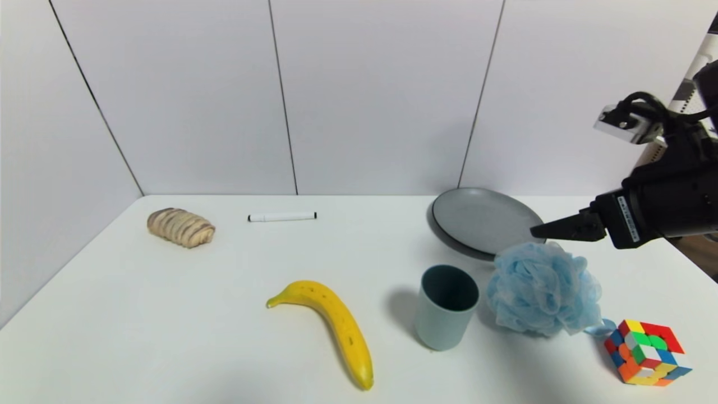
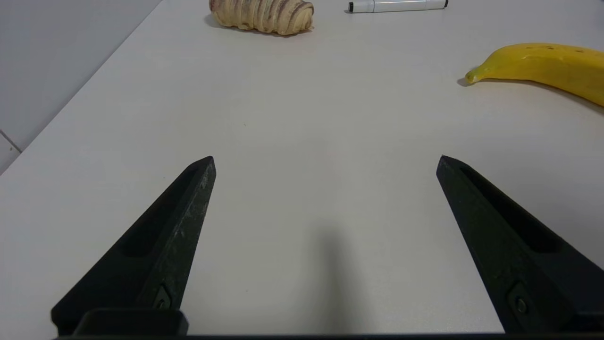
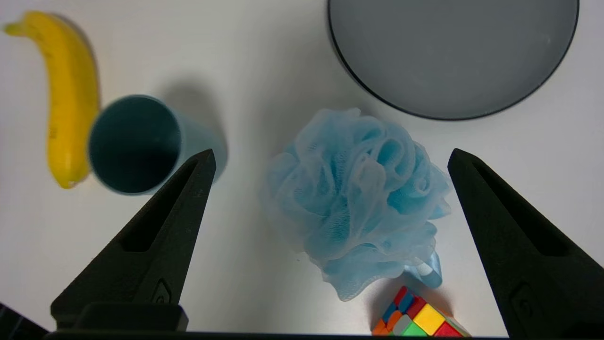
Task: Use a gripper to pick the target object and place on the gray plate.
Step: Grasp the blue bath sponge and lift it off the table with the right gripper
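Fluffy light blue mesh pouf (image 1: 543, 289) untouched on white table (image 1: 224, 314), lower right of frame. Right gripper (image 3: 330, 158) hovers above it, fingers spread, empty. Round dark gray plate (image 1: 482, 220) behind, bare. Grasp, lift, placement remain. Left gripper (image 2: 325, 160) spread, idle.

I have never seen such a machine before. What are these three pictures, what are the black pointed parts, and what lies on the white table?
This is a robot with two arms; each ends in a gripper, two black pointed fingers that pinch things. One picture comes from a camera on the robot's head, looking down at the table. The other two come from cameras on the wrists, looking out between the fingers.

The right gripper hangs open above the blue bath pouf, holding nothing. The left gripper is also open and empty, low over bare table.

On the table lie the gray plate behind the pouf, a gray-blue cup, a banana, a colourful puzzle cube, a pastry and a marker.
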Controlling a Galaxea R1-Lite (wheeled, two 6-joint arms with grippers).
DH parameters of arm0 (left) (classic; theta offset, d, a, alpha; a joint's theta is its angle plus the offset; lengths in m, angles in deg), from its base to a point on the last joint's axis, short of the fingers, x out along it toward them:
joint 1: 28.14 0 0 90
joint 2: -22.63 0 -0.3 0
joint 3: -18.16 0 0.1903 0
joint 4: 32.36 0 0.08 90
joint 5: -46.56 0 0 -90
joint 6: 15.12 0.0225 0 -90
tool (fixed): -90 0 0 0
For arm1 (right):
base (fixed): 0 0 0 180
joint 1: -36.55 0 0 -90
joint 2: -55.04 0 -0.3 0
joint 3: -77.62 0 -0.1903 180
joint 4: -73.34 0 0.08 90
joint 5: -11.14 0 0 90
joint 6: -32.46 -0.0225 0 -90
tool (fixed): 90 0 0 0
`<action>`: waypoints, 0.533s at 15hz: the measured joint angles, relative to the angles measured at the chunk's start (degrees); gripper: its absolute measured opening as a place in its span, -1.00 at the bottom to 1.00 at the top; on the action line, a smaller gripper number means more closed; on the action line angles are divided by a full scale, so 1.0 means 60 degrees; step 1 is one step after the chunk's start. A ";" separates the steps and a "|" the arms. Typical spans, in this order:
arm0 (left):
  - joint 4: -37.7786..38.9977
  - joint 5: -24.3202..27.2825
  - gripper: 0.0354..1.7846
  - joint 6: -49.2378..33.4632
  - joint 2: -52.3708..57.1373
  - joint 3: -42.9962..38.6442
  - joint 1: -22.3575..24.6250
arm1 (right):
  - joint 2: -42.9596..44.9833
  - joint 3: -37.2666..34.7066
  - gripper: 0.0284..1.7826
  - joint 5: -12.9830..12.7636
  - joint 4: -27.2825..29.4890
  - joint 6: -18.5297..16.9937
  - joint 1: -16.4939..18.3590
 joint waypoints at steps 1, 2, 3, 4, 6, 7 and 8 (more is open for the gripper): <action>0.0002 0.0008 0.89 0.0004 0.0000 0.0000 0.0000 | -0.0226 0.0041 0.90 -0.0102 0.0209 0.0077 0.0012; 0.0000 0.0012 0.89 0.0000 0.0000 -0.0002 0.0000 | -0.0404 0.0059 0.90 -0.0134 0.0339 0.0122 0.0030; 0.0002 0.0012 0.89 0.0000 0.0000 -0.0002 0.0000 | -0.0559 0.0069 0.90 -0.0175 0.0366 0.0128 0.0049; 0.0002 0.0008 0.89 -0.0002 0.0000 0.0000 0.0000 | -0.0715 0.0069 0.90 -0.0268 0.0362 0.0136 0.0055; 0.0000 0.0012 0.89 -0.0002 0.0000 -0.0002 0.0000 | -0.0965 0.0077 0.90 -0.0819 0.0354 0.0158 0.0055; 0.0002 0.0012 0.89 -0.0002 0.0000 -0.0002 0.0000 | -0.1093 0.0081 0.90 -0.1209 0.0358 0.0179 0.0055; 0.0000 0.0012 0.89 0.0000 0.0000 -0.0002 0.0000 | -0.1213 0.0081 0.90 -0.1430 0.0362 0.0183 0.0059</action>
